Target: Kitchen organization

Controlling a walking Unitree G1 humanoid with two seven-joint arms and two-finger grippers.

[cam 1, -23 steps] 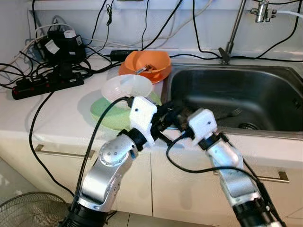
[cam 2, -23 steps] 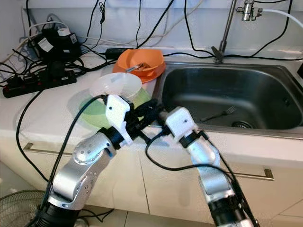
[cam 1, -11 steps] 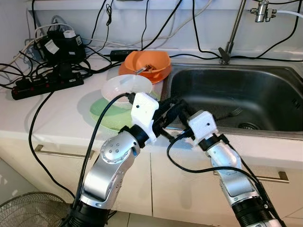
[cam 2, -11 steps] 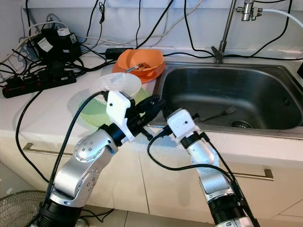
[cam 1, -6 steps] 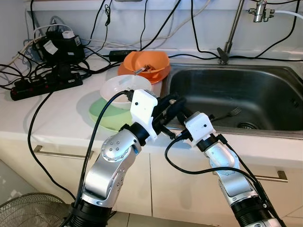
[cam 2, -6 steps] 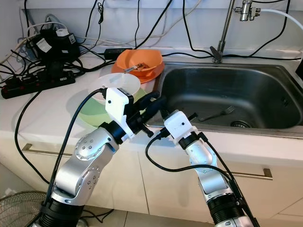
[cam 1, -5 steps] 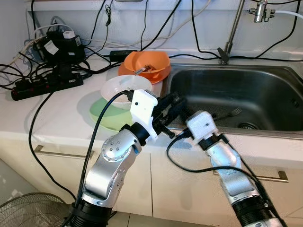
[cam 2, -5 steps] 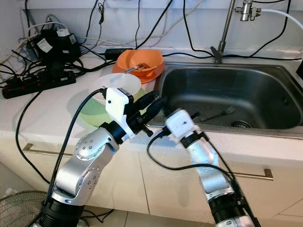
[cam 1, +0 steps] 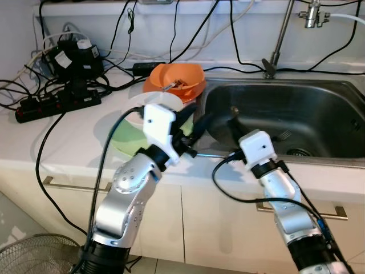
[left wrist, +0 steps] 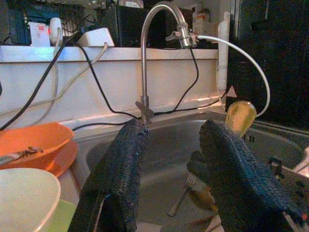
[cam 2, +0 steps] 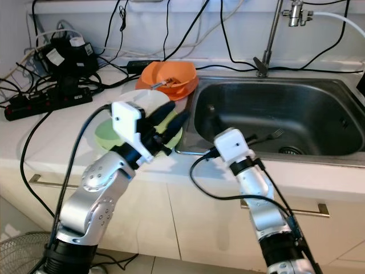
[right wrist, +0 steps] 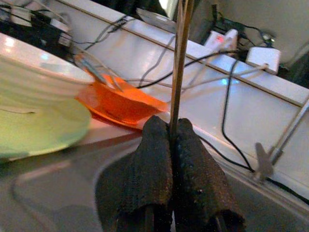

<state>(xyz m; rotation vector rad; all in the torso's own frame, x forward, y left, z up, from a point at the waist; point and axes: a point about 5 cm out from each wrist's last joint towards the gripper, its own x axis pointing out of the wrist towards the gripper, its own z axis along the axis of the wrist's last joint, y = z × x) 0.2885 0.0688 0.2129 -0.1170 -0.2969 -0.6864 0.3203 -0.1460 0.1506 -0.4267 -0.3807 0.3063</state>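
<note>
The right gripper [right wrist: 173, 140] is pinched tight on a thin stick [right wrist: 178, 63] above the sink [cam 1: 296, 108], and the left gripper [left wrist: 169, 159], fingers wide apart, holds nothing beside the green plate [cam 2: 108, 134].

Head cameras look down at the sink [cam 1: 296, 108]; both wrist cameras face it closely.
</note>
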